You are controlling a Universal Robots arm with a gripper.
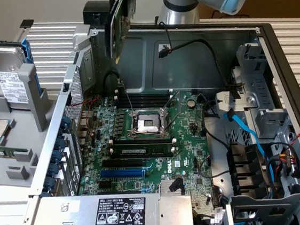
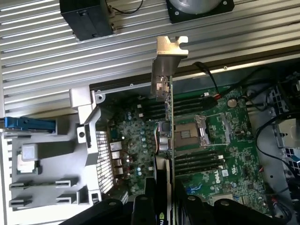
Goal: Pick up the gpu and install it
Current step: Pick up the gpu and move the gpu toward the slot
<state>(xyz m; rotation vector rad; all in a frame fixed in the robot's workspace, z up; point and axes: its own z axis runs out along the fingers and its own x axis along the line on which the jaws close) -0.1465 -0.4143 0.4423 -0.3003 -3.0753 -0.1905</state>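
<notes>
Holding the gpu (image 1: 118, 26) above the open case (image 1: 210, 49), at its far side toward the exterior view's left, fingers clamped on its two faces.
I read its long axis as near level, bracket end toward the case's far side. The motherboard (image 1: 152, 145), CPU socket (image 1: 146, 124) and black cables (image 1: 197, 42) lie beneath it. The gripper (image 2: 164, 208) is cut off at the frame edge, so it probably grips the card's upper edge.

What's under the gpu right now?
The gpu hangs edge-on in the tool above the open case. Below it lie the motherboard, the CPU socket and memory slots. The board strip directly beneath the card's edge is covered.
</notes>
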